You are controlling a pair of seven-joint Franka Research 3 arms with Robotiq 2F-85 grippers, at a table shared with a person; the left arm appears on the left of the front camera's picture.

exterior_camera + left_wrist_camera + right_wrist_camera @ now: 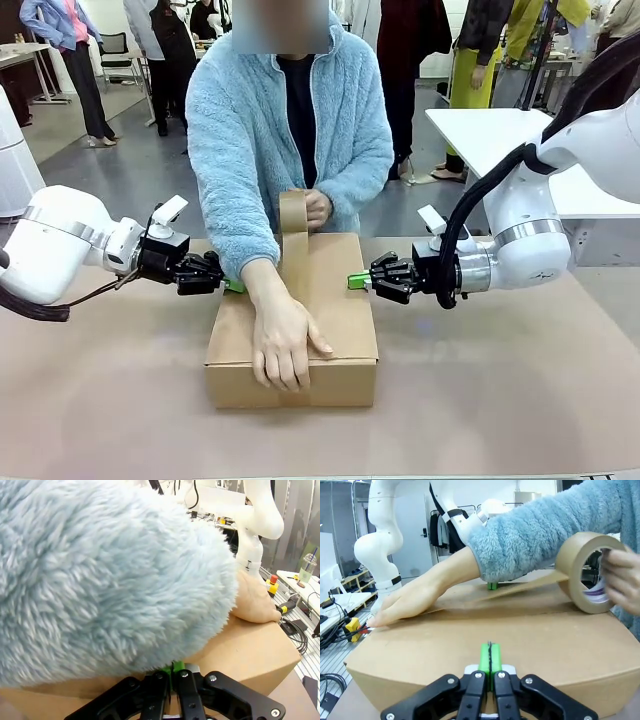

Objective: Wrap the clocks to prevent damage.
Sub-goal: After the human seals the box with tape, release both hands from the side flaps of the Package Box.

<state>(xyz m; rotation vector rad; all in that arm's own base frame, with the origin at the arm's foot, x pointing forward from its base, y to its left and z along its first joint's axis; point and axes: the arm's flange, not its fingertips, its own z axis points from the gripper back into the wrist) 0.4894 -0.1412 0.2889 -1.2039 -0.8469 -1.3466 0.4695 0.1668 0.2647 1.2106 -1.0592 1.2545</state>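
Note:
The clocks are out of view. A closed brown cardboard box (340, 330) lies mid-table. A person in a fluffy blue sleeve (100, 580) presses one hand (285, 345) flat on the lid and pulls brown tape from a roll (293, 212) with the other hand. My left gripper (235, 285) is shut, its green tips at the box's left upper edge, under the sleeve. My right gripper (355, 281) is shut, its tips at the box's right upper edge. In the right wrist view the shut pads (490, 655) rest against the box (520, 635), with the tape roll (585, 572) beyond.
A strip of tape runs along the lid from the roll towards the person's flat hand (410, 602). Brown tabletop (500, 400) lies open in front of the box and to both sides. A white table (490, 130) stands behind at the right.

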